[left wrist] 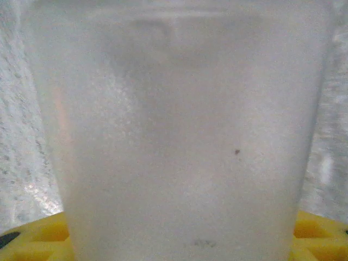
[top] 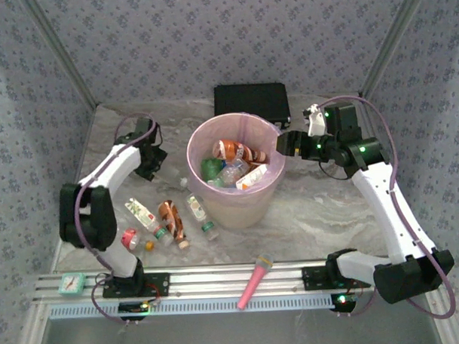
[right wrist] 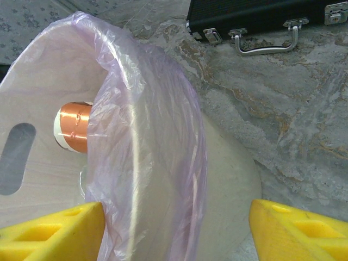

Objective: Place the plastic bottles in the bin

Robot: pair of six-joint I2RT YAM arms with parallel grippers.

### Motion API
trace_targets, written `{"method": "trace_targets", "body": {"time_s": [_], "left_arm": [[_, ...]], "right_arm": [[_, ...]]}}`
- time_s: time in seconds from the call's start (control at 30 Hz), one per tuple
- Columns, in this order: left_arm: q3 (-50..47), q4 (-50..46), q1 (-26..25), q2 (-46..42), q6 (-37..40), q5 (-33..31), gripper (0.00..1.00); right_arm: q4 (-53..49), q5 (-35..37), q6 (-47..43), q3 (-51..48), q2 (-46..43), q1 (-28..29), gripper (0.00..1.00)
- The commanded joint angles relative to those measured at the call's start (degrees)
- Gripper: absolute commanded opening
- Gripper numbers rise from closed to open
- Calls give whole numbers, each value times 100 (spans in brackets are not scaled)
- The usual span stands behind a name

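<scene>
At centre of the tabletop (top: 329, 206) stands the bin (top: 242, 209), upright, its pink liner (right wrist: 147, 136) folded over the rim. Several bottles (top: 236, 153) lie inside it, one with a copper-coloured label among them. Left of the bin, several loose bottles (top: 171, 221) lie flat on the tabletop, near one another.

Left pincer (top: 154, 163): low over the tabletop, left of the bin. A cloudy bottle (left wrist: 179, 136) sits between its yellow fingers (left wrist: 35, 244), right up against the wrist camera. Whether the jaws press on it cannot be told.

Right pincer (top: 287, 146): at the bin's right rim, jaws wide apart, rim and liner between the fingers (right wrist: 54, 234), nothing held.

Black case (top: 251, 102): behind the bin, apart from it.
</scene>
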Motion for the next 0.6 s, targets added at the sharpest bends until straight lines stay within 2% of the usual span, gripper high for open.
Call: {"method": "trace_targets", "body": {"time_s": [0.0,0.13,0.2,0.27,0.4,0.57], "left_arm": [[555,-505,3,-774,803,-408,61],[1212,-954,-313,-1444,1767,-873,61],[1504,-1070,-520,-1737,2191,-894,59],[1868,-1147,-812,-1972,2529,-745,55],[2444,-996,-1468,-2218,3187,-140,55],[3211,-1054,-2483,-1977,3665,68,48]], "right_arm": [[-34,-82,36,161,-20,-43,72],[-10,-114,103,196,-3,-41,72],[-51,-32,119,223,-11,-44,72],[-62,4,154,208,-39,-50,72],[-16,-18,256,150,-86,-49,72],[179,-315,535,-9,-117,-55,72]]}}
